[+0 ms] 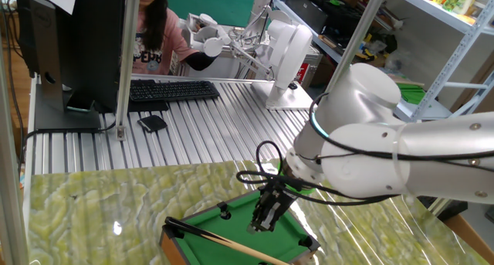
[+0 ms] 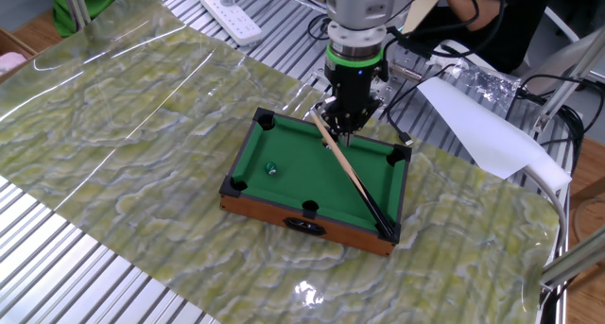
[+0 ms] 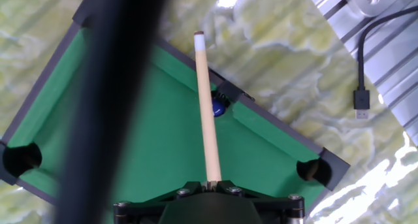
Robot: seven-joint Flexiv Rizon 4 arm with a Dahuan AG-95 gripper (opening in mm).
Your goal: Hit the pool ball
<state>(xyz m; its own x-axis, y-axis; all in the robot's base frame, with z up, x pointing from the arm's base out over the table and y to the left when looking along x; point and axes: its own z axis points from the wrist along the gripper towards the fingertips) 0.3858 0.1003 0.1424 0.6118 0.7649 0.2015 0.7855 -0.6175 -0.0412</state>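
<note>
On the green felt near the left end of the toy pool table (image 2: 248, 199), the pool ball (image 2: 270, 168) is seen at rest, apparently not yet struck. A cue stick (image 2: 352, 173) is held clamped in the gripper (image 2: 338, 126), whose jaws are closed on it near the far rail. The ball lies well apart from the stick, off to its side. In the hand view the ball is not made out; only a bluish object beside a pocket is seen there. The stick must be lined up and the strike made.
</note>
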